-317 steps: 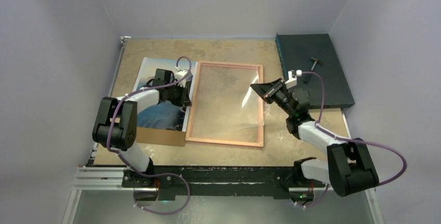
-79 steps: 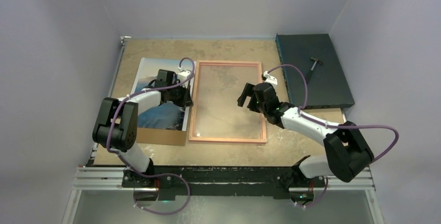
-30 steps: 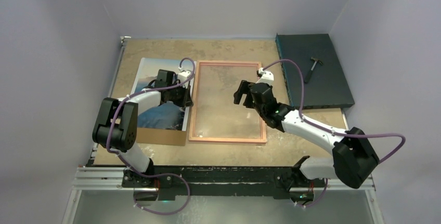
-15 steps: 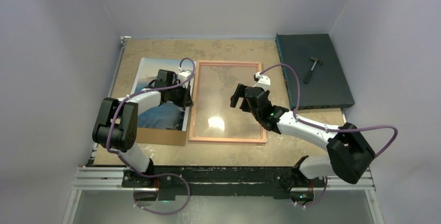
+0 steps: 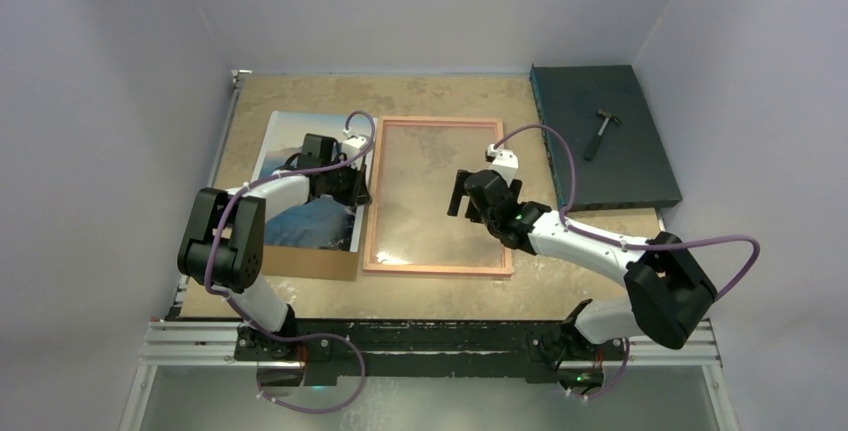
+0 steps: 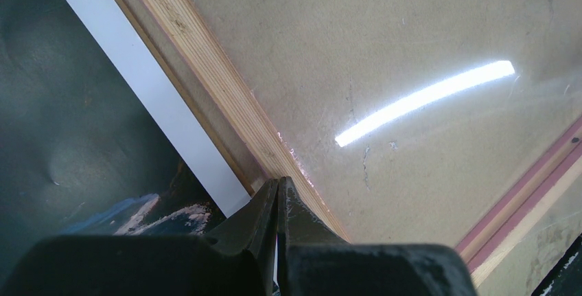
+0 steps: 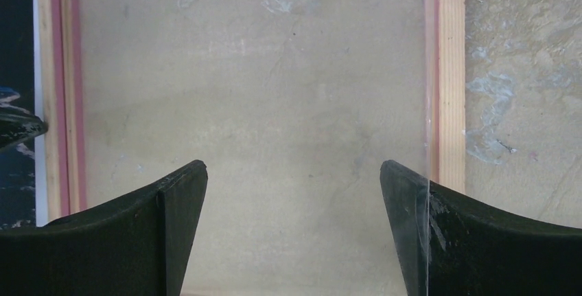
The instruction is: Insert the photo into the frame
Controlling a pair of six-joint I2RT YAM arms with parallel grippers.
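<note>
Over the last sec the right pincer is seen widened to full spread and drawn slightly nearer over the frame. Nothing is held btwn its fingers; only pane and table show thru the gap. The frame, skewed and part-lifted some secs ago, is now laid flat and square mid-table, wood-coloured side up. The left pincer is unmoved, pressed together at the right edge of the photo beside the frame's left rail; whether paper is pinched can't be told. The photo is left picture-up, partly over the brown backing board, just left of the frame, so insertion is judged still owed. The table is tan and mottled, w/ a dark mat and hammer far right. It is enclosed by pale lilac walls.
</note>
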